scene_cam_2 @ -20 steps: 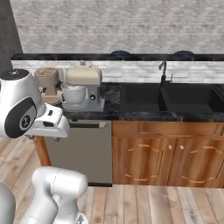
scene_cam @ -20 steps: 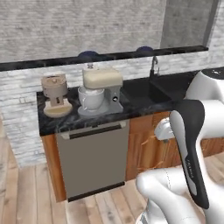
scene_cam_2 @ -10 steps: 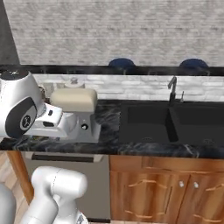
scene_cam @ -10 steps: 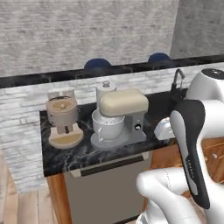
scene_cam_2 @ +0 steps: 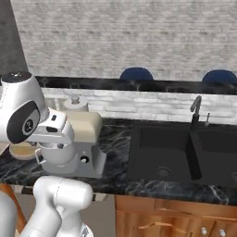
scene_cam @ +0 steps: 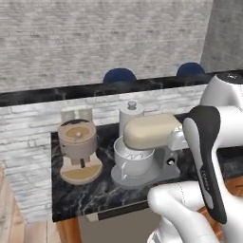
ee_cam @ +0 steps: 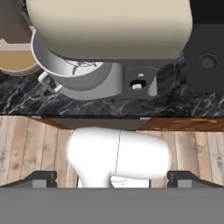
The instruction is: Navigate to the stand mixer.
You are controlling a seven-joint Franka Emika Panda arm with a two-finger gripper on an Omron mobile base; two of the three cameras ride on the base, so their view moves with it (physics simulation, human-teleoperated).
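Grey brick wall [scene_cam_2: 115, 37] fills the upper frame; black marble worktop [scene_cam_2: 115, 139], wood cabinets [scene_cam_2: 176, 215] and plank floor [ee_cam: 26, 148] below.

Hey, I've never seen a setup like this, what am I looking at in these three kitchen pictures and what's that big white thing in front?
It is a computer-rendered kitchen seen by a robot. The big white shape with dark joints is the robot's own arm, which sits on a driving base. Two pictures come from cameras on that base, one behind the arm to its left and one to its right. The third comes from a camera on the hand, looking down.

On the black marble counter stands the stand mixer, with a cream head, pale bowl and grey base. Beside it is a tan coffee machine, and behind it a white canister. The right camera also shows a black sink with a faucet.

The jaws hold nothing; they appear spread wide, well apart at the bottom of the hand picture.
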